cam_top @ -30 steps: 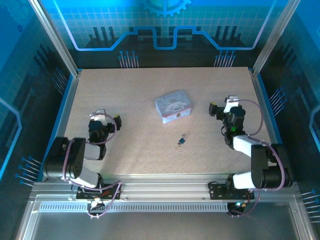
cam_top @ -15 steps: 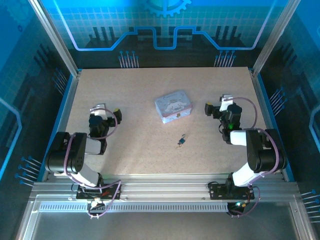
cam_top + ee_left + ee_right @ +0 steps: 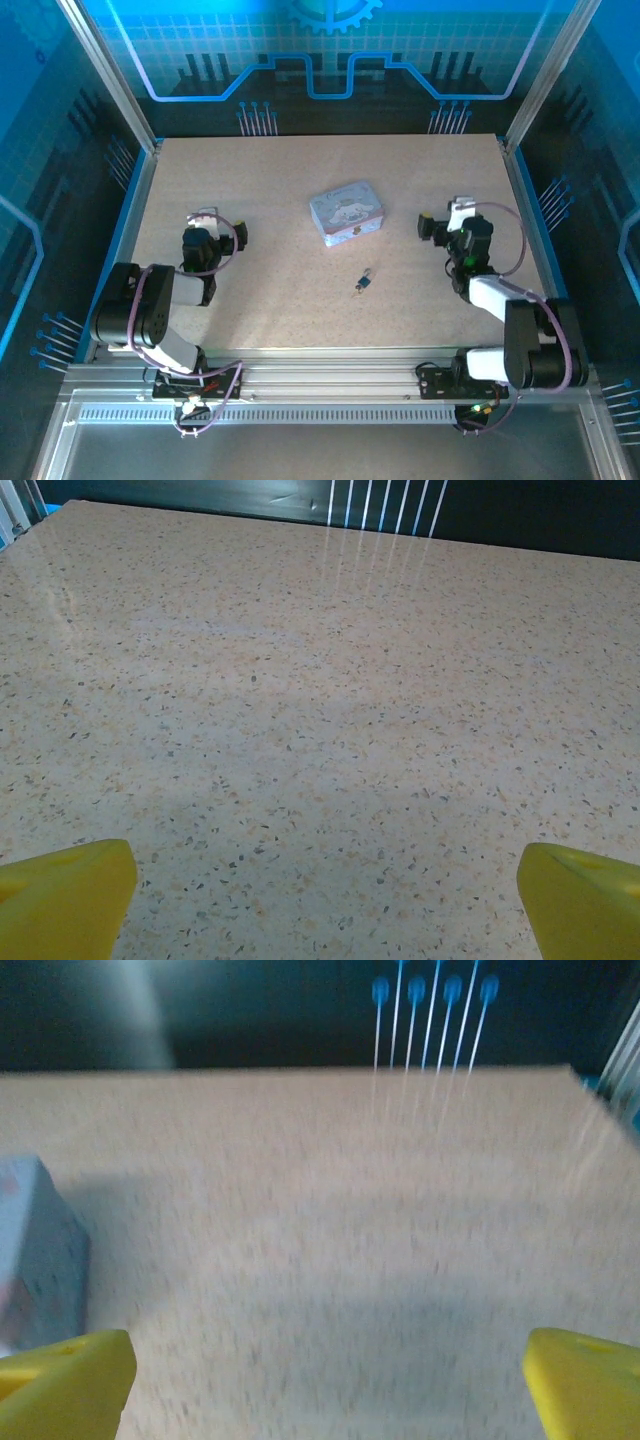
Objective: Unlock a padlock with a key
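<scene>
Both arms sit folded low at the near edge, left gripper (image 3: pixel 222 224) and right gripper (image 3: pixel 441 216) spread wide and empty, probably poised to reach. Between them on the table (image 3: pixel 280 180) lies the padlock (image 3: pixel 358 288), the key (image 3: pixel 367 273) beside or touching it, too tiny to tell which. Farther back rests the lavender tin (image 3: pixel 346 211), blurred in the right wrist view

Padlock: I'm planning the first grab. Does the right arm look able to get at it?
Probably yes: the padlock lies on bare table, the right gripper is open, and the tin sits clear of that path.
</scene>
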Controlling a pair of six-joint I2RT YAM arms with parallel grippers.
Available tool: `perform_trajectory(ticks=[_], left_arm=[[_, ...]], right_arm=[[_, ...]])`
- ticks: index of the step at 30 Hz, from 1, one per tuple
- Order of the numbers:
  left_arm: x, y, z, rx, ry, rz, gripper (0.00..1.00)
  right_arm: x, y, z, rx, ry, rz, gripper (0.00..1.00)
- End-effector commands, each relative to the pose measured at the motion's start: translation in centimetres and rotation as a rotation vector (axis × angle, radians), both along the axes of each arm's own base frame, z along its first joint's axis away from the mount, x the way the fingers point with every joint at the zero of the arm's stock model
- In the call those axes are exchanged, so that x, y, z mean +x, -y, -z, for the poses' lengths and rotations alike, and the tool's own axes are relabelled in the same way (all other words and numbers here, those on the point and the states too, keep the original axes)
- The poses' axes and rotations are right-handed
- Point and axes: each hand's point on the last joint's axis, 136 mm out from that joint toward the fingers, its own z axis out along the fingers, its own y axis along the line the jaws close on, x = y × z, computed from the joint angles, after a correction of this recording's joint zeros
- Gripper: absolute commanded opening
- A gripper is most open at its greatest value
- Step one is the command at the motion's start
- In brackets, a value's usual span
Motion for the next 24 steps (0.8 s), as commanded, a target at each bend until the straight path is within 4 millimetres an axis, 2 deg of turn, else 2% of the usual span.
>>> perform_trajectory(ticks=[1, 5, 11, 15, 24], left_arm=[[0.7, 0.6, -1.2, 0.025, 0.025, 0.031, 0.99], [0.8, 1.4, -1.1, 0.039, 0.016, 0.067, 0.99], [0.8, 1.4, -1.1, 0.041, 0.017, 0.069, 0.99], [0.8, 1.4, -1.1, 0.040, 0.017, 0.070, 0.99], [0.8, 1.5, -1.1, 0.041, 0.015, 0.071, 0.99]], right_arm=[[0.5, -0.7, 0.8, -0.017, 0.006, -0.026, 1.00], [1.2, -1.8, 2.7, -0.074, -0.036, -0.047, 1.00], [1.2, -1.9, 2.5, -0.082, -0.020, -0.044, 1.00], [1.4, -2.9, 2.6, -0.080, -0.032, -0.111, 1.00], [1.4, -2.9, 2.6, -0.072, -0.034, -0.117, 1.00]])
